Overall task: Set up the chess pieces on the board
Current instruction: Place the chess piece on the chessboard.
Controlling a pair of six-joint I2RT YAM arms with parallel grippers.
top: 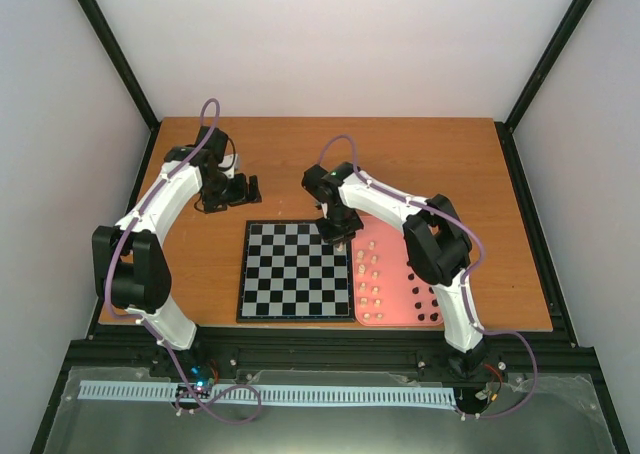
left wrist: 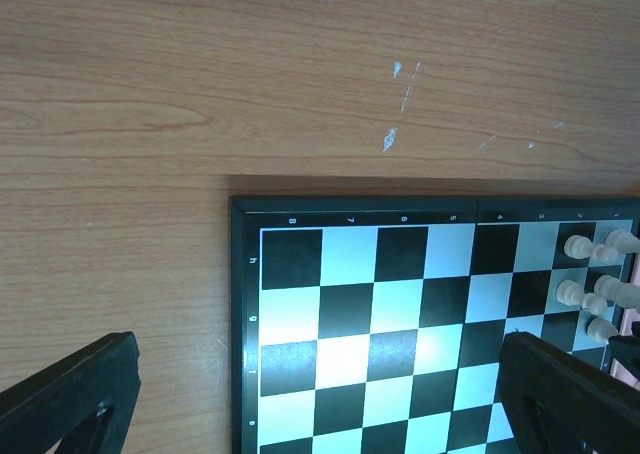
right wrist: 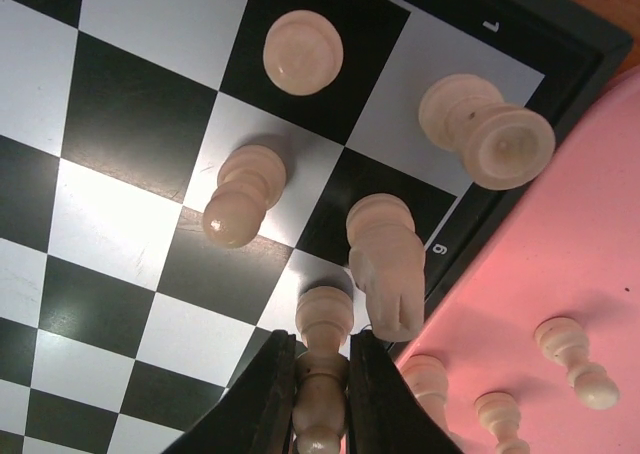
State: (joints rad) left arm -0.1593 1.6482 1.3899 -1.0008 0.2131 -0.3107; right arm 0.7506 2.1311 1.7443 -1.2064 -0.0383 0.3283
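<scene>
The right hand [right wrist: 322, 342] is clamped on a cream piece [right wrist: 322, 384] at the board's [right wrist: 130, 224] edge. Keep it upright, seat it squarely clear of the neighbouring piece [right wrist: 385, 269] just beside it, then release.

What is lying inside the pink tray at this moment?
Cream pieces lie along its left side and black pieces in its near right corner. The right arm covers part of the tray, so anything beneath it cannot be seen.
</scene>
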